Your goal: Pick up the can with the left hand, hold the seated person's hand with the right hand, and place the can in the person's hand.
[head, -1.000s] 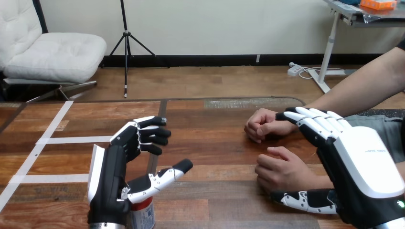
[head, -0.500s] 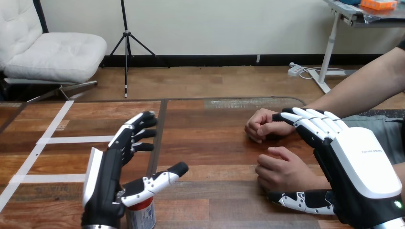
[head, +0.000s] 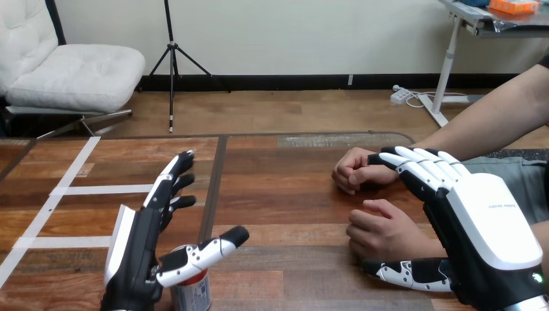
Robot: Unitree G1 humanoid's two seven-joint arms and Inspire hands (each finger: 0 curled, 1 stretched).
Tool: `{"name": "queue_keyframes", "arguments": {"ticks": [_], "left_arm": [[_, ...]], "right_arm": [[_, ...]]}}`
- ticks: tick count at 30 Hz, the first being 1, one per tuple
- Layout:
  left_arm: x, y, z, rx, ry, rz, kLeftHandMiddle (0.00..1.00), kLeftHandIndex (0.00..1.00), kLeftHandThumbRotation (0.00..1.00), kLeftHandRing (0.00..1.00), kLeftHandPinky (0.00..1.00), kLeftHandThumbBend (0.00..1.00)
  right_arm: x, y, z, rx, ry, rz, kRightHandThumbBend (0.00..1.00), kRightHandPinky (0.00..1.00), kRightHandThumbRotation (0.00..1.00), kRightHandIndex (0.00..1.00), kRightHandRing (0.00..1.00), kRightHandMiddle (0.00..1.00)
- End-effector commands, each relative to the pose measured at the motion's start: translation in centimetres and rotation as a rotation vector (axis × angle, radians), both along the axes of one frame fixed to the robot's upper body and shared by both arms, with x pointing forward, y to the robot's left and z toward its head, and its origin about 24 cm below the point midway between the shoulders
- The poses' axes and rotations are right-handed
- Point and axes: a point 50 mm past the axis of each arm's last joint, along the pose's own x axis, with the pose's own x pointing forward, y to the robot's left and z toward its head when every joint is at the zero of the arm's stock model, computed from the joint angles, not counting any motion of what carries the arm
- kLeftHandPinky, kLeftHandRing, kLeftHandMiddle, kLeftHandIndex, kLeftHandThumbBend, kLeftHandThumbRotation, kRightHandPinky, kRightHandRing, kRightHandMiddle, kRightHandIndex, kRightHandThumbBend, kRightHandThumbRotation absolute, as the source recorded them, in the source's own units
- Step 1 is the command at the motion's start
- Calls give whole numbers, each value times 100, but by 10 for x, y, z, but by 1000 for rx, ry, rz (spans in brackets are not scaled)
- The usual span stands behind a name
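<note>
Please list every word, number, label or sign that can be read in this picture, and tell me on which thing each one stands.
White shell on the back of the right hand: one short line of dark print, too small to read.
Side of the can: coloured print, blurred and partly behind the left hand, not readable.
White tape on the table: no writing.

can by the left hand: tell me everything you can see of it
The can stands upright on the wooden table at the view's bottom edge, which cuts off its lower part. It looks like metal, with a red band near the top and a pale body with blue print. The left hand is beside it, fingers straight, thumb crossing in front of its top; contact can't be judged.
</note>
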Motion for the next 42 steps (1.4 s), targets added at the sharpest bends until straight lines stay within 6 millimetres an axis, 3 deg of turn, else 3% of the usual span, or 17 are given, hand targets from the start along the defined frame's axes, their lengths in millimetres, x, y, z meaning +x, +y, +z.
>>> {"name": "queue_keyframes", "arguments": {"ticks": [1, 21, 42], "left_arm": [[4, 1, 13, 24, -57, -19, 94, 93, 41, 93, 84, 100], [-5, 8, 6, 28, -6, -9, 95, 93, 43, 94, 88, 100], [-9, 12, 0, -33, 24, -15, 90, 87, 40, 88, 81, 100]], "right_arm": [[3, 4, 11, 12, -48, 29, 89, 93, 0, 83, 89, 88], [3, 4, 10, 11, -29, 28, 89, 96, 0, 84, 91, 90], [3, 6, 8, 14, -20, 33, 88, 97, 0, 83, 91, 90]]}}
